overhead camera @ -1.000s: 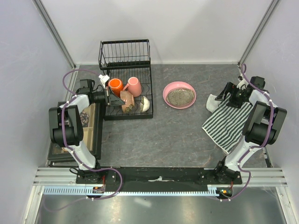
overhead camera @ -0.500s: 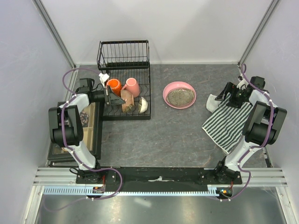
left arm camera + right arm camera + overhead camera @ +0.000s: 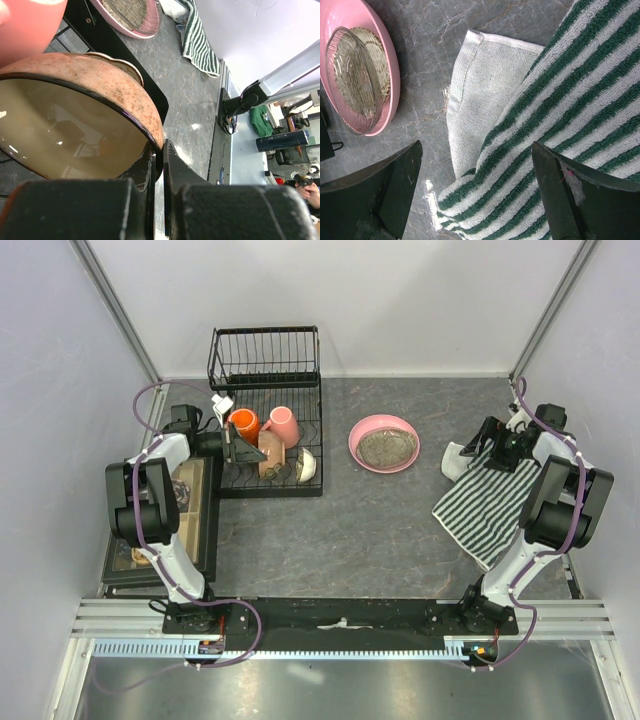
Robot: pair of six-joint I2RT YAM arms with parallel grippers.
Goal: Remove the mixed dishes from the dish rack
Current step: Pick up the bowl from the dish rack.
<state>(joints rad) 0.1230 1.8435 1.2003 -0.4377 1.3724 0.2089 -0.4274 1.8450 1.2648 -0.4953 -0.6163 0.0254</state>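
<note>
The black wire dish rack (image 3: 288, 480) stands at the back left. In it are an orange mug (image 3: 244, 423), a pink mug (image 3: 284, 426), a tan-brown bowl (image 3: 270, 453) on edge and a small white patterned bowl (image 3: 309, 464). My left gripper (image 3: 236, 447) is shut on the rim of the tan-brown bowl (image 3: 100, 90), fingers (image 3: 172, 165) pinching its edge. The pink shallow dish (image 3: 384, 443) lies on the table right of the rack; it shows in the right wrist view (image 3: 360, 65) too. My right gripper (image 3: 490, 440) is open above the striped cloth (image 3: 560, 100), empty.
A black-framed box of trinkets (image 3: 190, 510) lies at the left beside the rack. The green-striped cloth (image 3: 490, 505) covers the right side of the table. Grey walls and metal posts close the back and sides.
The rack and the dishes in it have slid a little to the left. The right arm has not moved.
</note>
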